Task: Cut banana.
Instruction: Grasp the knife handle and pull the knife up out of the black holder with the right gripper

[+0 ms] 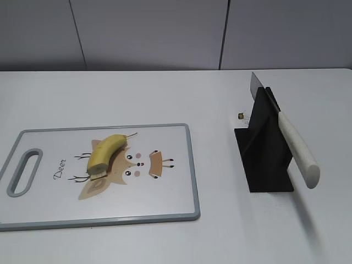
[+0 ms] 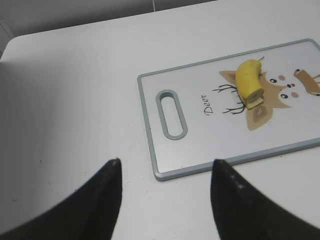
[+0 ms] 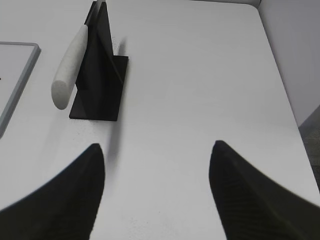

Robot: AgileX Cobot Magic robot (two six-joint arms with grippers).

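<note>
The short curved yellow banana lies on the white cutting board, over the deer print; it also shows in the left wrist view. A knife with a white handle rests in a black stand, blade up; it also shows in the right wrist view. My left gripper is open and empty, over bare table near the board's handle end. My right gripper is open and empty, over bare table in front of the knife stand. Neither arm shows in the exterior view.
The cutting board has a grey rim and a handle slot. A small dark object sits on the table beside the stand. The table's right edge is near the right gripper.
</note>
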